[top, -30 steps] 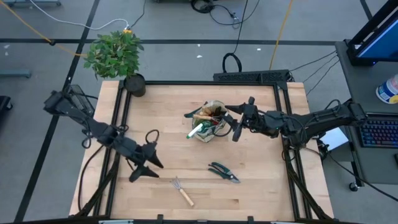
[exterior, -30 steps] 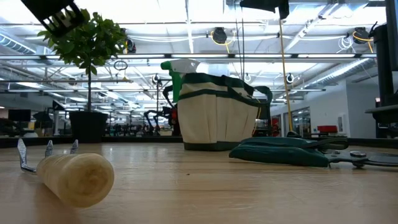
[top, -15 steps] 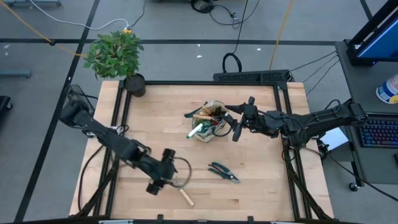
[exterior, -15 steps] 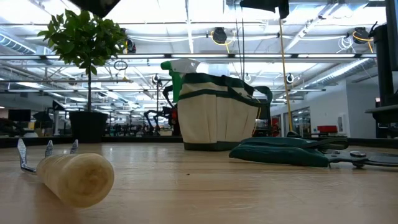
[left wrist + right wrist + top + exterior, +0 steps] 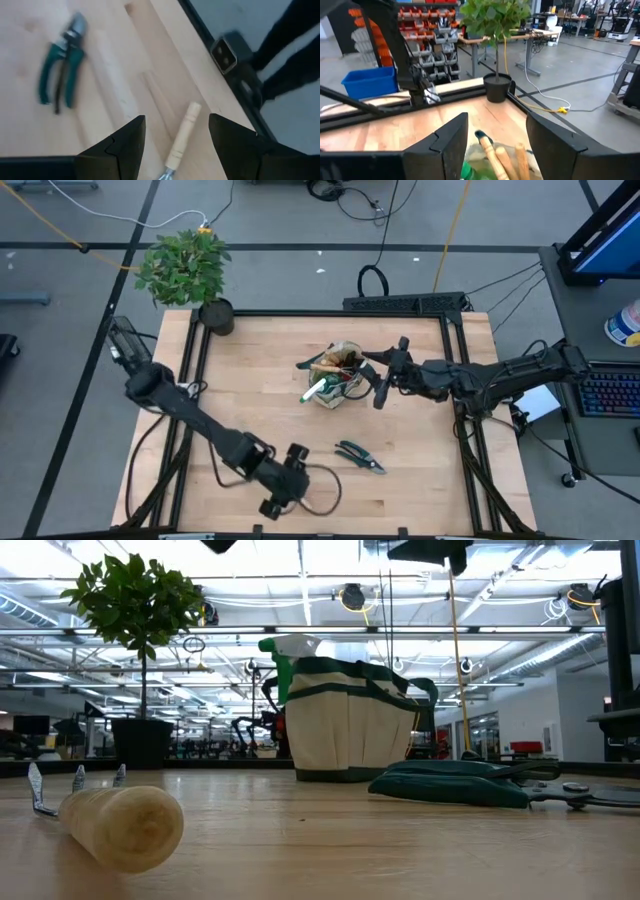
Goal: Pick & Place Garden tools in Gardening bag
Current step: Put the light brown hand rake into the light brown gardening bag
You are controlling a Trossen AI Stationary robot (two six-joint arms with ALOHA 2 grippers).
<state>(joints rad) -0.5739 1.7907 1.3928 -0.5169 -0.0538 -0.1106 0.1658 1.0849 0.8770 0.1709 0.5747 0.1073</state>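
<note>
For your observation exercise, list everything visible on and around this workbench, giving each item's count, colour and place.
Gardening bag: one, beige with green trim, centre of table, tools sticking out.
Sprayer: one, green-white, in the bag's left side.
Pruning shears: one, green-handled, lying in front of the bag.
Rake: one, wooden handle, near the front edge, under the left arm.
Potted plant: one, green leaves, black pot, back-left corner.
Table: one, light wood, black frame.
Left end effector: open, over the rake.
Right end effector: open, beside the bag's right.

Pruning shears on table, right of rake.
</note>
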